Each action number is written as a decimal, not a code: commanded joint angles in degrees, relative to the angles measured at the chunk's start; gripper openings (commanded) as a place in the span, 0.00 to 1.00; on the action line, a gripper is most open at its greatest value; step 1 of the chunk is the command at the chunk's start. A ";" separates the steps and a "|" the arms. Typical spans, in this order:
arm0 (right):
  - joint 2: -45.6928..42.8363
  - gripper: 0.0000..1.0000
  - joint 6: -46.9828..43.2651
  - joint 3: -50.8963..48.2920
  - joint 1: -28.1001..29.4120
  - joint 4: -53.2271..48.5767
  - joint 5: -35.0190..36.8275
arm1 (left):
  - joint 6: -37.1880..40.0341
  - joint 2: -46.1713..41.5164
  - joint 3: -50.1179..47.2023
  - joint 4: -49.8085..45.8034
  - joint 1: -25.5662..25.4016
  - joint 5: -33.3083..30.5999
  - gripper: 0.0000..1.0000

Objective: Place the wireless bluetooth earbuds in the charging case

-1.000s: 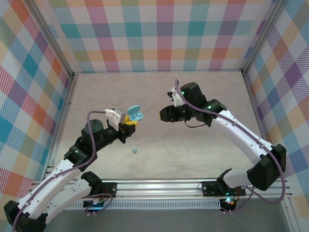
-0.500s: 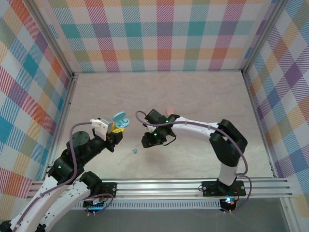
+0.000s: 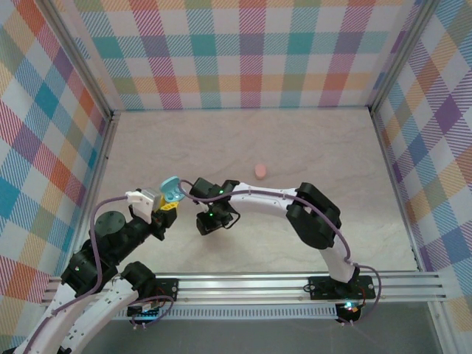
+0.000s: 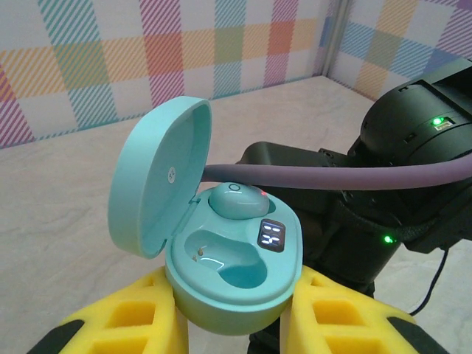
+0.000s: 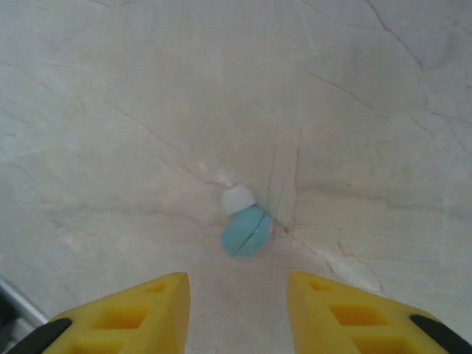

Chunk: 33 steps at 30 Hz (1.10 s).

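My left gripper (image 4: 232, 313) is shut on the light blue charging case (image 4: 232, 273), gripping its base between the yellow fingers (image 4: 129, 321). The lid (image 4: 151, 177) stands open. One blue earbud (image 4: 237, 200) sits in the far slot, and the near slot (image 4: 221, 262) is empty. In the top view the case (image 3: 172, 189) is held left of centre. A loose blue earbud (image 5: 247, 231) with a white tip lies on the table. My right gripper (image 5: 237, 299) hangs open just above and short of it, with nothing between the fingers (image 5: 140, 313). The right gripper (image 3: 209, 221) is well below the case.
A small pink oval piece (image 3: 259, 170) lies on the marble-look table (image 3: 310, 147) behind the right arm. Checked walls stand on three sides. The right arm's dark wrist (image 4: 413, 169) and its purple cable (image 4: 332, 177) cross right behind the held case.
The right arm has swung left and down from mid-table to over the loose blue earbud. The left arm has drawn back to the left with the open case.
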 commanded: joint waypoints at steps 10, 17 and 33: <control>4.89 0.45 -3.18 4.27 0.78 -5.42 3.19 | 1.04 -0.55 1.18 0.13 -0.70 0.72 0.18; 4.36 0.46 -2.35 4.11 0.83 -3.62 0.96 | 1.05 -0.58 1.45 -0.55 -0.70 0.51 0.18; 8.18 0.48 -3.08 4.55 0.44 -3.13 3.62 | 0.78 -0.78 1.80 -1.03 -0.70 0.66 0.18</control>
